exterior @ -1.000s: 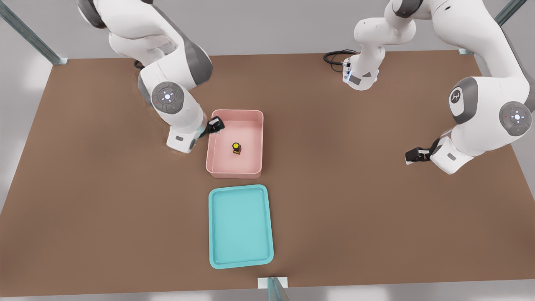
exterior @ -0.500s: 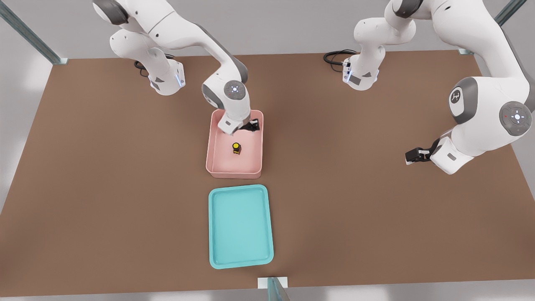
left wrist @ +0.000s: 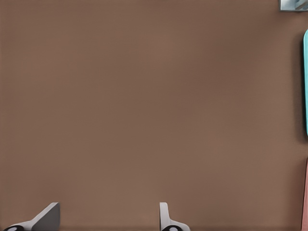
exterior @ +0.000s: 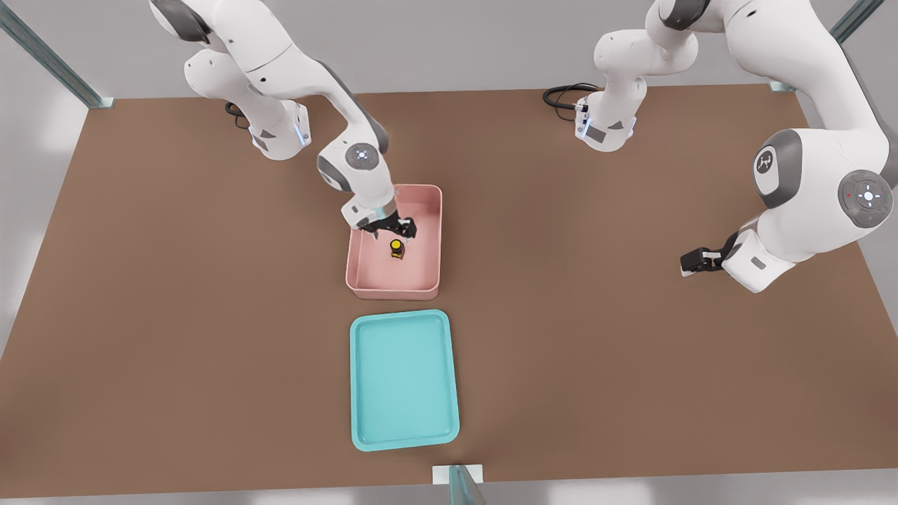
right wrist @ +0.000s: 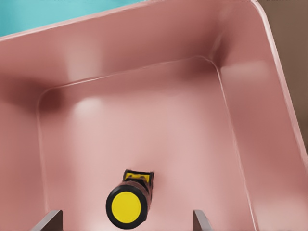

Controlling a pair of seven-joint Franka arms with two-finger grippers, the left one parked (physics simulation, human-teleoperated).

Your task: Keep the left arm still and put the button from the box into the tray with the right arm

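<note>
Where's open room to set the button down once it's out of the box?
The whole turquoise tray floor is bare, rim to rim. Brown table lies open on both sides of it. The crowded spot is the pink box, where the open hand hovers just behind the button.

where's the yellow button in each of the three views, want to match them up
Front view: the button stands inside the box, just below the gripper.
Right wrist view: button on the box floor, between the open fingertips.
Left wrist view: not in it.
Shared landmark: the tray, a turquoise strip in both wrist views.
</note>
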